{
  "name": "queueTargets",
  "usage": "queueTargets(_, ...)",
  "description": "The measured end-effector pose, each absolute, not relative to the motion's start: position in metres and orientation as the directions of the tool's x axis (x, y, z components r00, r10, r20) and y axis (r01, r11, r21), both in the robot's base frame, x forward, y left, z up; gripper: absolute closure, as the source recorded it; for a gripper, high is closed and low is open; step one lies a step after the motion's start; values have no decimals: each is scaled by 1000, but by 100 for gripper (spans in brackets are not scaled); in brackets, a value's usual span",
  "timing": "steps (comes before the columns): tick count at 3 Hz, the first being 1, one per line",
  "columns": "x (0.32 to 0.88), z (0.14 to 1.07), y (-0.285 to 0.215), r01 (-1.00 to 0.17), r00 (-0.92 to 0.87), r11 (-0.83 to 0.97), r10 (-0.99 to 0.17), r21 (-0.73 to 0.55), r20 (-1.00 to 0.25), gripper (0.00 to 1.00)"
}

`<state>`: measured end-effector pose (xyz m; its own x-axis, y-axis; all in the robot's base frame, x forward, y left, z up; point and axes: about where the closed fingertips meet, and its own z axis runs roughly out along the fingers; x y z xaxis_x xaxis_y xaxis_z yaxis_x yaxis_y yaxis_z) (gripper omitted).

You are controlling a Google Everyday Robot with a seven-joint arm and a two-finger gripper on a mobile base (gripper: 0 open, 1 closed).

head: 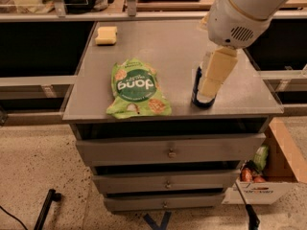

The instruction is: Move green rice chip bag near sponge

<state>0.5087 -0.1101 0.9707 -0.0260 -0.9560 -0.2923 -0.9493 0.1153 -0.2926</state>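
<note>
The green rice chip bag (135,88) lies flat on the grey cabinet top (172,42), left of centre near the front edge. The pale yellow sponge (106,35) sits at the far left corner, well behind the bag and apart from it. My gripper (212,80) hangs from the white arm at the right side of the top. It is right of the bag and in front of the blue soda can (195,92), hiding most of the can. It holds nothing that I can see.
The cabinet has three drawers (168,150) below the top. A cardboard box (273,186) with items stands on the floor at the right. Shelving and railings run behind the cabinet. A dark pole base (48,200) lies on the floor at the left.
</note>
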Motion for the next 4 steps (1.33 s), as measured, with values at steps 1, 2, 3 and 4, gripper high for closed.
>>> queueTargets(1,536,964,-41,-956,70,26,-947,-294,-312,0)
queueTargets(2,547,955,-37,-953,85,17,-943,-302,-322,0)
queueTargets(3,564,936,-33,-954,81,23,-940,-299,-332,0)
queueTargets(4,579,917,-24,-961,96,8,-927,-277,-361,0)
